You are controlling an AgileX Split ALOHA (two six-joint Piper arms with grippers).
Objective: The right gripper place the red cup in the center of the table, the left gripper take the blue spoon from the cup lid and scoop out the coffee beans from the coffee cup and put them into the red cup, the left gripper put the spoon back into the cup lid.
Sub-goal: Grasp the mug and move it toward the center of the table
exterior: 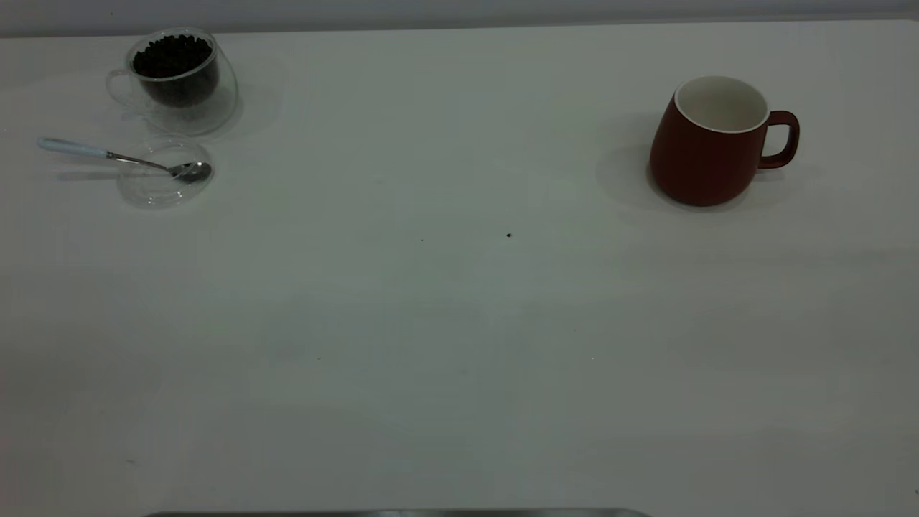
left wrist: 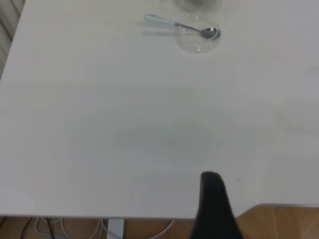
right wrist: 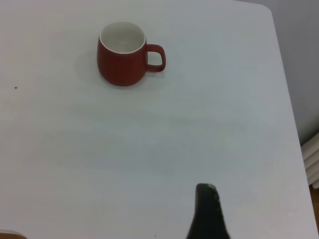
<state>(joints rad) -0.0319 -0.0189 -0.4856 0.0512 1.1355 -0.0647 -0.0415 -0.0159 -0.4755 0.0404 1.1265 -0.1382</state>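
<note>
Dark red rounded ceramic mug, the red cup (exterior: pixel 707 147), stands upright at the table's (exterior: pixel 445 345) right far side, handle pointing right, white inside empty. Clear double-walled glass coffee cup (exterior: pixel 176 80) with dark coffee beans (exterior: pixel 172 56) sits at far left. Just in front of it is the clear round cup lid (exterior: pixel 154 188), with the pale-blue-handled metal blue spoon (exterior: pixel 108 154) resting bowl-in, handle sticking out left. The left gripper (left wrist: pixel 214 209) hangs at the near table edge, well apart from spoon and lid. The right gripper (right wrist: pixel 207 214) is likewise well short of the mug. One dark finger shows on each; can't tell whether either is spread or closed.
</note>
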